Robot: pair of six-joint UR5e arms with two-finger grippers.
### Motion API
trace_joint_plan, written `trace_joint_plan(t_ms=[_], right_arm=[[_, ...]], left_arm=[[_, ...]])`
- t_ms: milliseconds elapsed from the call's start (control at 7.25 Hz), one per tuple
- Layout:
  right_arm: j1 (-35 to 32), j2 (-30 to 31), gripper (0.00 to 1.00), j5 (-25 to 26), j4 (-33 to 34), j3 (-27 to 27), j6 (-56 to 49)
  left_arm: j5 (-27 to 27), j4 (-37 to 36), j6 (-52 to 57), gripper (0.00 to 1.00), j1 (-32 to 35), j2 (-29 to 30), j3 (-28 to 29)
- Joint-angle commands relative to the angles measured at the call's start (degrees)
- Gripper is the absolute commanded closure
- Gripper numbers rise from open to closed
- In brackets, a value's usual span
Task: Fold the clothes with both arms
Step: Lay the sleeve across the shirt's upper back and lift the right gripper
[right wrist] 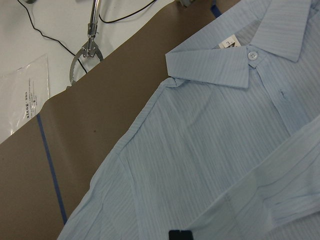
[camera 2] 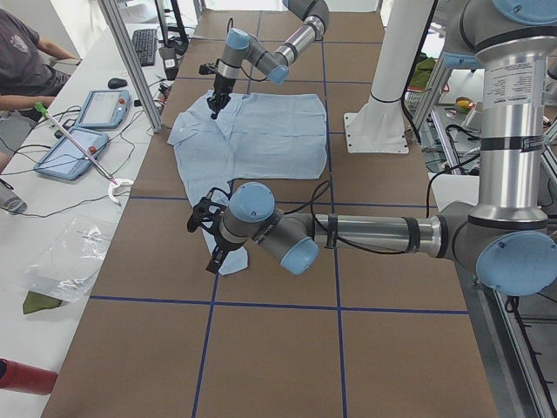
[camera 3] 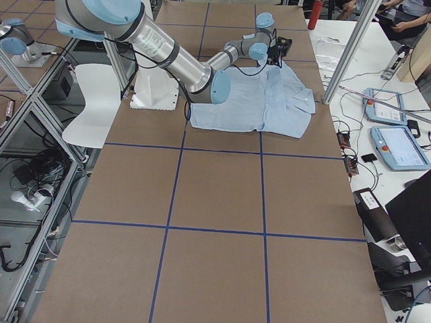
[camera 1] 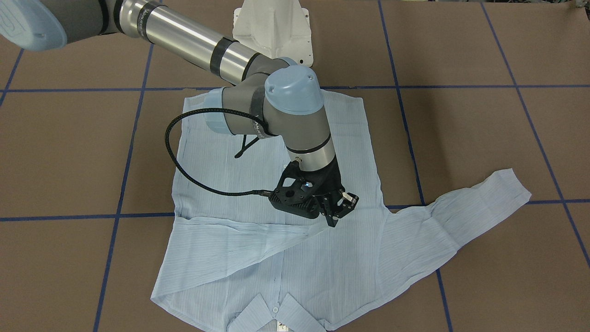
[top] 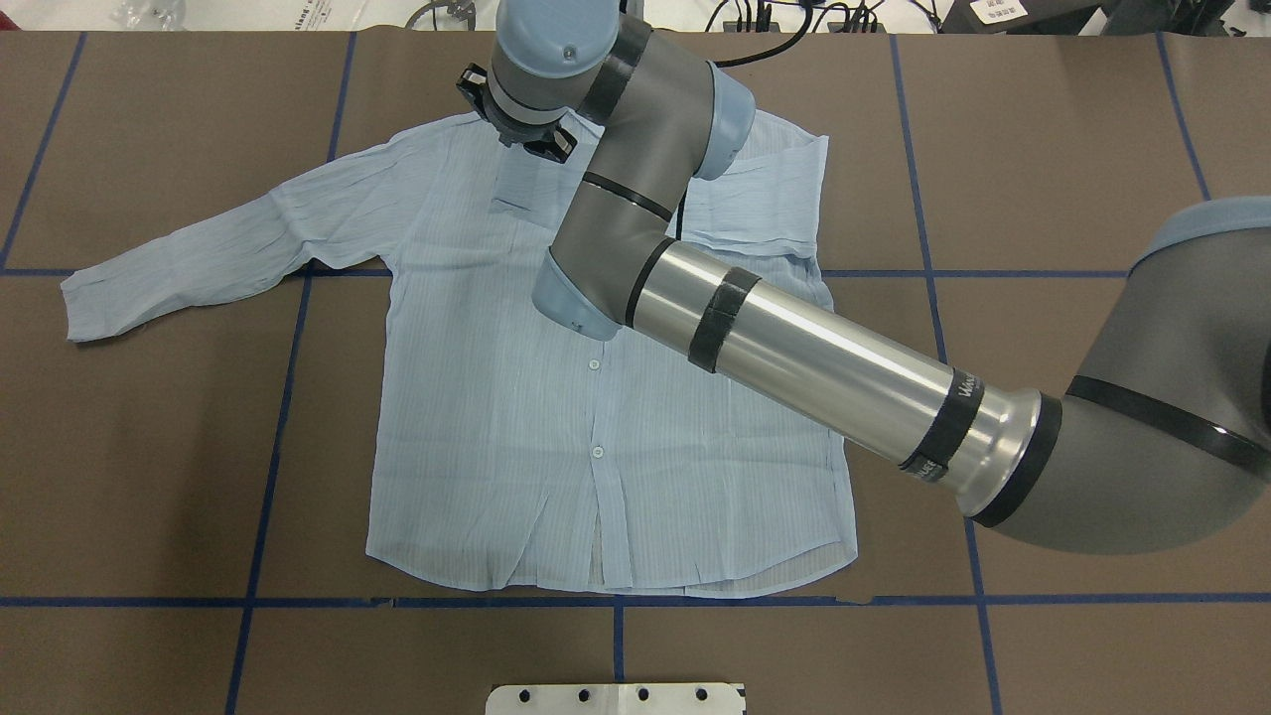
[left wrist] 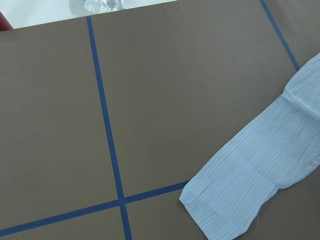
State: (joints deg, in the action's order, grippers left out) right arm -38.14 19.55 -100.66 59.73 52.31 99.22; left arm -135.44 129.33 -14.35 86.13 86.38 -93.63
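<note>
The pale blue striped shirt (top: 556, 417) lies flat and front up on the brown table, collar (camera 1: 276, 313) at the far side from the robot. One sleeve is folded across the chest (camera 1: 239, 230). The other sleeve (top: 218, 248) stretches out to my left, and its cuff (left wrist: 240, 200) shows in the left wrist view. My right gripper (camera 1: 341, 210) hangs shut just above the chest near the folded sleeve's end; it also shows in the overhead view (top: 516, 129). My left gripper (camera 2: 209, 248) hovers by the outstretched cuff. It is open.
The table is covered in brown paper with blue tape lines (top: 288, 397). The white pedestal base (camera 1: 272, 27) stands at the robot's side. An operators' bench with tablets (camera 2: 70, 148) and a seated person (camera 2: 26, 61) runs along the far edge.
</note>
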Motion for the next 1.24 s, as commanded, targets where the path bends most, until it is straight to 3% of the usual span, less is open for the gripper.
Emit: trace_joint_plan(t_ms=[0,414,689,827,965,1103], right_arm=[[0.69,-3.20,1.00,1.25,-2.32,-4.76,0.09],[1.40,-4.26,1.00,3.71,-6.09,-8.26,0.36],[1.84,-4.52,0.16,4.76,-7.00,-9.07,0.36],[1.93,-4.87,0.03,4.95,-7.00,-9.50,0.36],[1.93,-5.40,0.02,4.95,-7.00,-9.51,0.36],[1.75,-5.57,0.02,4.69,-6.82,-8.73,1.92]], left_arm=[[0.00,0.22,-0.24,0.00,0.00,-0.07,0.03],[-0.08,0.14,-0.33,0.00,-0.09,-0.07,0.12],[0.00,-0.39,-0.42,0.00,-2.71,1.06,0.29],[-0.17,-0.13,-8.86,0.00,-4.90,1.50,0.29],[-0.17,1.53,-18.34,0.00,-5.79,1.68,0.29],[2.00,2.67,-20.78,0.00,-10.24,3.60,1.86]])
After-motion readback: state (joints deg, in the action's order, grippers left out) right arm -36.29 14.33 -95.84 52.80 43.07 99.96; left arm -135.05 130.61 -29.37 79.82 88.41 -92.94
